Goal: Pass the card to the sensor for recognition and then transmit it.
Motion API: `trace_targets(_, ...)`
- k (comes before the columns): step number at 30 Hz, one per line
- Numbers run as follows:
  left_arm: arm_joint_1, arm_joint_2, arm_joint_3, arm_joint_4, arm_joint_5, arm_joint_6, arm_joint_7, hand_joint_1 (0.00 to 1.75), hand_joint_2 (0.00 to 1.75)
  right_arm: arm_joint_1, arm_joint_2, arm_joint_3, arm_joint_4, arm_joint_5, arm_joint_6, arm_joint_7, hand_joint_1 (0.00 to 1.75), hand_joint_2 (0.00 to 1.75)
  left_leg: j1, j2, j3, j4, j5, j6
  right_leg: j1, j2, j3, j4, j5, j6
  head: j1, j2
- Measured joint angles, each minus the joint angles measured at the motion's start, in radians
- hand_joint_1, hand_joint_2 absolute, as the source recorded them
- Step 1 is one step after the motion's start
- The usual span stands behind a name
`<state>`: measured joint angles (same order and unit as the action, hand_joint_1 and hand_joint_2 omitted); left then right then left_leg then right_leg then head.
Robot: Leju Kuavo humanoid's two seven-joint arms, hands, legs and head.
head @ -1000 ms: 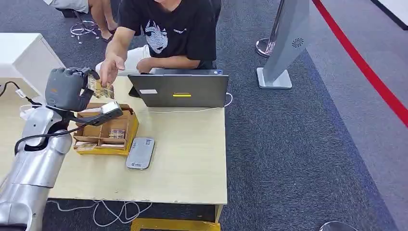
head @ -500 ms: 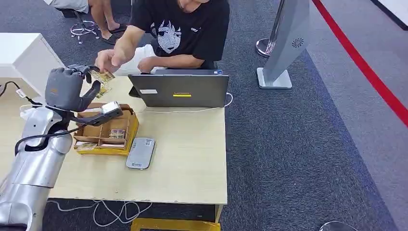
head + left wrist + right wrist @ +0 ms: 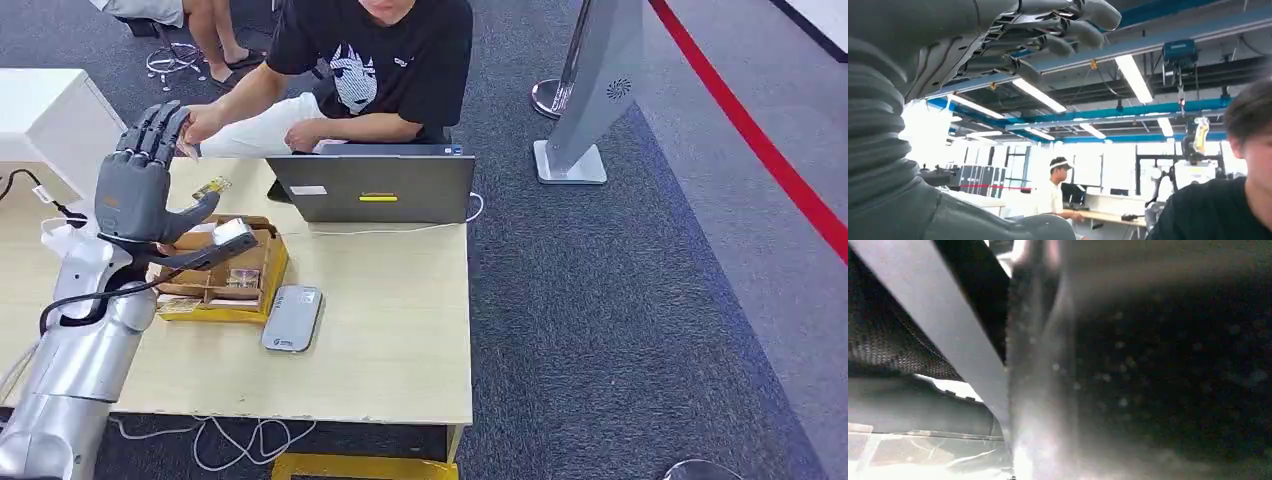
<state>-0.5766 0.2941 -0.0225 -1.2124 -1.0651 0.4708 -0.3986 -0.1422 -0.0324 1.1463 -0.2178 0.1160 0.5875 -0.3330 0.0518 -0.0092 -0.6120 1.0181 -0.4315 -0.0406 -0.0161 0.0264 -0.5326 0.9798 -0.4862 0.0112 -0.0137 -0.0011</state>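
Observation:
My left hand [image 3: 138, 185] is raised above the table's back left, open, with its fingers [image 3: 155, 125] spread upward and nothing in it. In the left wrist view the same fingers [image 3: 1048, 27] stretch out bare against the ceiling. A small yellowish card [image 3: 212, 187] shows just past the thumb, near the laptop's left corner, apparently lying on the table. A person's hand [image 3: 198, 124] hovers close behind my fingertips. The flat grey sensor [image 3: 292, 317] lies on the table in front of the cardboard box.
A compartmented cardboard box [image 3: 262, 283] holding more cards stands under my left wrist. A grey laptop [image 3: 372, 187] stands at the table's [image 3: 380, 350] back edge, with the seated person [image 3: 385, 65] behind it. A white cabinet [image 3: 45, 110] is at the left.
My left hand held the card while the person's hand reached for it. The person took it, and my fingers have opened and spread upward. The person's hand is still close by.

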Motion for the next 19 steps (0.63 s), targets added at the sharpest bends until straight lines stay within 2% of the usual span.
trace_targets(4,0.031,-0.008,0.013,-0.027,0.021,0.017,-0.015,0.0,1.75,0.0,0.002,0.0,0.001,0.0,0.0,-0.001,0.0,1.75,0.0,0.0,-0.001,0.0,0.0,0.0,0.0,0.0,0.001,0.0,0.0,0.0,0.0,0.0)
trace_targets(7,0.122,-0.05,0.082,-0.104,0.182,0.059,-0.083,0.0,1.75,0.0,0.002,0.0,0.003,0.003,0.007,-0.013,0.0,1.75,0.0,0.002,0.0,0.0,-0.001,0.0,0.0,0.001,0.0,0.0,0.0,0.0,-0.001,0.0)
trace_targets(8,0.17,-0.072,0.116,-0.13,0.257,0.043,-0.11,0.0,1.75,0.001,0.002,0.0,0.006,0.003,0.012,-0.016,0.0,1.75,0.0,0.002,0.0,0.0,-0.001,-0.001,0.0,0.001,0.0,0.0,0.0,0.0,0.001,0.0)
trace_targets(9,0.221,-0.106,0.174,-0.165,0.356,0.016,-0.161,0.0,1.75,0.003,0.002,0.0,0.01,0.0,0.021,-0.021,0.0,1.75,0.0,0.003,0.001,0.0,-0.003,-0.002,0.0,0.002,0.0,0.0,-0.001,-0.001,0.0,0.0)
trace_targets(10,0.255,-0.125,0.211,-0.176,0.392,0.002,-0.199,0.0,1.75,0.004,0.002,0.0,0.011,-0.002,0.021,-0.025,0.0,1.75,0.0,0.003,0.0,0.0,-0.003,-0.002,0.0,0.002,-0.001,0.0,-0.001,-0.001,0.0,0.0)
trace_targets(11,0.281,-0.142,0.246,-0.183,0.402,-0.004,-0.218,0.0,1.75,0.005,0.002,0.0,0.011,-0.002,0.022,-0.025,0.0,1.75,0.0,0.003,0.0,0.0,-0.003,-0.002,0.0,0.001,-0.002,0.0,-0.001,-0.001,0.0,0.0)
trace_targets(13,0.317,-0.171,0.298,-0.203,0.461,-0.069,-0.222,0.0,1.75,0.005,0.002,0.0,0.014,-0.018,0.037,-0.022,0.0,1.75,0.0,0.002,-0.001,0.0,-0.003,-0.002,0.0,-0.002,-0.001,0.0,-0.002,-0.001,0.0,0.0)
trace_targets(14,0.333,-0.185,0.328,-0.204,0.531,-0.137,-0.218,0.0,1.75,0.005,0.002,0.0,0.017,-0.031,0.048,-0.016,0.0,1.75,0.0,0.001,-0.001,-0.001,-0.003,-0.002,0.0,-0.003,0.0,0.0,-0.002,-0.001,0.0,0.0)
trace_targets(16,0.382,-0.215,0.415,-0.185,0.753,-0.335,-0.238,0.0,1.75,0.011,0.002,-0.004,0.022,-0.07,0.071,-0.003,0.0,1.75,0.0,0.003,0.001,-0.001,-0.004,-0.002,0.0,-0.002,0.0,0.0,-0.003,-0.001,0.0,0.0)
trace_targets(17,0.398,-0.223,0.46,-0.149,0.87,-0.487,-0.256,0.0,1.75,0.015,0.001,-0.005,0.026,-0.086,0.079,-0.003,0.0,1.75,0.0,0.003,0.0,-0.001,-0.004,-0.002,0.0,-0.001,0.0,0.0,-0.003,-0.001,0.0,0.0)
trace_targets(18,0.41,-0.222,0.519,-0.078,1.024,-0.68,-0.275,0.0,1.75,0.02,0.0,-0.006,0.028,-0.098,0.086,-0.004,0.0,1.75,0.0,0.003,0.0,-0.001,-0.004,-0.002,0.0,-0.001,0.0,0.0,-0.003,-0.002,0.0,0.0)
trace_targets(19,0.421,-0.216,0.572,0.002,1.14,-0.833,-0.287,0.0,1.75,0.022,-0.002,-0.006,0.028,-0.104,0.087,-0.007,0.0,1.75,0.0,0.004,0.0,-0.002,-0.004,-0.002,0.0,-0.001,0.0,0.0,-0.003,-0.003,0.0,0.0)
